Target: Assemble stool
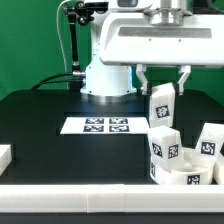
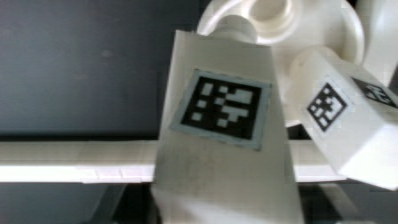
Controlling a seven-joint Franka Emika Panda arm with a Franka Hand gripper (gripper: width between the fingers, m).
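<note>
Held leg (image 1: pixel 160 104) (image 2: pixel 222 110): white, tagged, near upright with a slight tilt, raised above the other stool parts. Upper end pinched between the fingers of the end effector (image 1: pixel 163 80), jaws partly closed on it. Fingertips hidden in the wrist view.

Just below, second leg (image 1: pixel 166 145) (image 2: pixel 347 110), close against the seat (image 1: pixel 186 178); contact not clear. Third leg (image 1: pixel 208 142) at the seat's other side, near the exterior view's right edge. Parts crowded there at the bench's (image 1: pixel 45 140) front right, little room between them.

Marker board (image 1: pixel 100 125) flat near the bench's middle, apart from the stool parts. Long white bar (image 1: pixel 90 197) along the front edge. Short white block (image 1: pixel 4 155) at the exterior view's left edge. Wide bare black surface between block and marker board, and behind the marker board up to the arm's base (image 1: pixel 108 78).
</note>
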